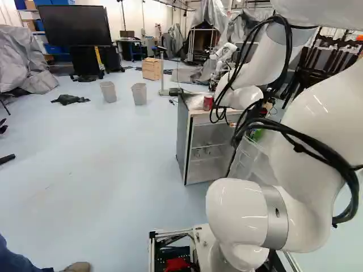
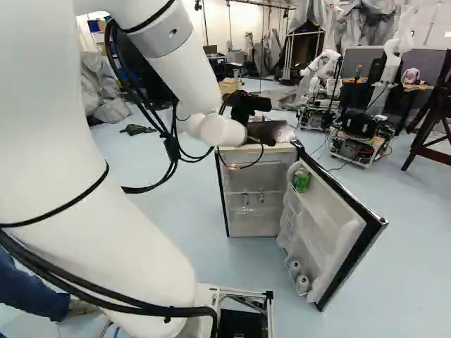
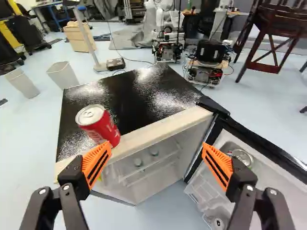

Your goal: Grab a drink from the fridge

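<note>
standing open, glossy fridge (image 3: 144,96), cylindrical green can (image 2: 301,181)

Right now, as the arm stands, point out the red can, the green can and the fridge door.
Red can (image 3: 102,129): wrist view, side of its body.
Green can (image 2: 301,181): right base view, side of its body.
Fridge door (image 2: 331,222): right base view, inner face.

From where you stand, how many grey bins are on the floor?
2. In the left base view, one bin stands nearer the dark cloth, the other bin nearer the fridge. More could be hidden behind my arm.
</note>
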Motion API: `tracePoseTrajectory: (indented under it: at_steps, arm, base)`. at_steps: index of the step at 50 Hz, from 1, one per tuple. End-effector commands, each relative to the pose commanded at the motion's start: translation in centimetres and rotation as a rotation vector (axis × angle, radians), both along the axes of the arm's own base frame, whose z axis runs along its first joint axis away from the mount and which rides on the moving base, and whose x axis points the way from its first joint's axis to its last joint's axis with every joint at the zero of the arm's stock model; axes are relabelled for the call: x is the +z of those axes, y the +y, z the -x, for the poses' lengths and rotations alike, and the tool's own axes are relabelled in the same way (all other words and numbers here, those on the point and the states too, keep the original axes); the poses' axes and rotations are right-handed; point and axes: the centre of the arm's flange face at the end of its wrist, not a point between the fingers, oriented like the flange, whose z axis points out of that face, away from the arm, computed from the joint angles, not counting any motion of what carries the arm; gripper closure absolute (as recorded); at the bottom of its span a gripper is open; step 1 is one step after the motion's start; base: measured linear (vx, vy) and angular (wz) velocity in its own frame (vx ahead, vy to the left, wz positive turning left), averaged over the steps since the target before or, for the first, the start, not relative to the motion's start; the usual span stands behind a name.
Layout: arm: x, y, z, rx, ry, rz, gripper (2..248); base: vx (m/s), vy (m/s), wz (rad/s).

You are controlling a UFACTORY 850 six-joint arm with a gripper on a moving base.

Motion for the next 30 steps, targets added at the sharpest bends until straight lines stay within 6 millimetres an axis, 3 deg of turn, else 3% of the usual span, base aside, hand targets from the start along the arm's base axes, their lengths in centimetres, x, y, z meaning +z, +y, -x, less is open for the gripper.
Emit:
tracePoseTrajectory:
  at_steps: [30]
  arm:
    - [2.3, -3.8, 3.3, -0.121, -0.042, 0.01, 3]
  base:
    - [0.0, 0.0, 0.0]
